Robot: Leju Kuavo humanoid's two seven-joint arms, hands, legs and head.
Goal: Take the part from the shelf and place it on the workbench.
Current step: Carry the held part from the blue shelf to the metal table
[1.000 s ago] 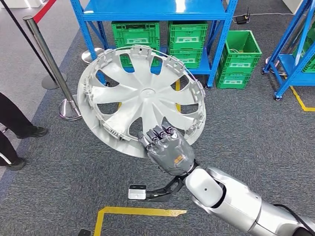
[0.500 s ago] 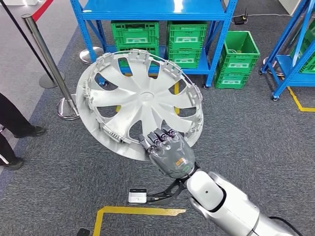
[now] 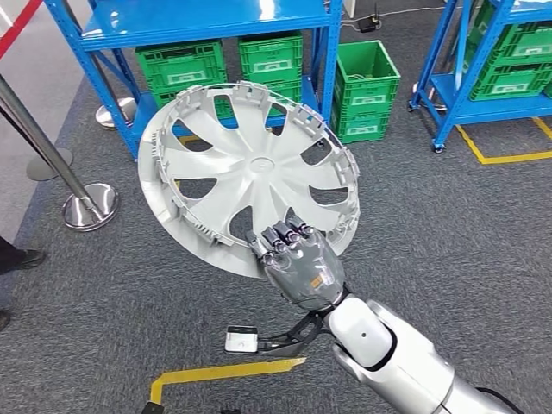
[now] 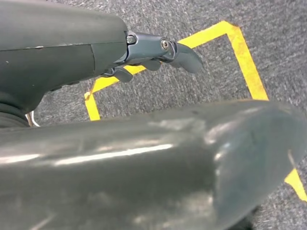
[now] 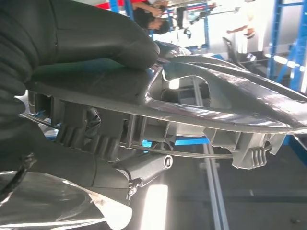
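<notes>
The part is a large silver wheel cover (image 3: 254, 168) with curved spokes and a clipped rim, carried tilted above the grey carpet. My right hand (image 3: 299, 263) grips its near rim, fingers over the edge. In the right wrist view the thick thumb (image 5: 108, 38) lies on one face of the wheel cover (image 5: 224, 115) and the darker fingers (image 5: 145, 167) clamp the other side. My left hand (image 4: 159, 48) hangs over the floor, fingers extended, holding nothing.
A blue shelf (image 3: 195, 21) with green crates (image 3: 182, 65) stands ahead, another green crate (image 3: 361, 86) beside it. A second blue rack (image 3: 468, 95) is at the right. A stanchion base (image 3: 91, 207) and a person's shoe (image 3: 22, 257) are at the left. Yellow floor tape (image 3: 221, 373) lies near.
The whole picture has shifted left, so the camera has turned right. The wheel cover stays in my right hand in the same grip.
</notes>
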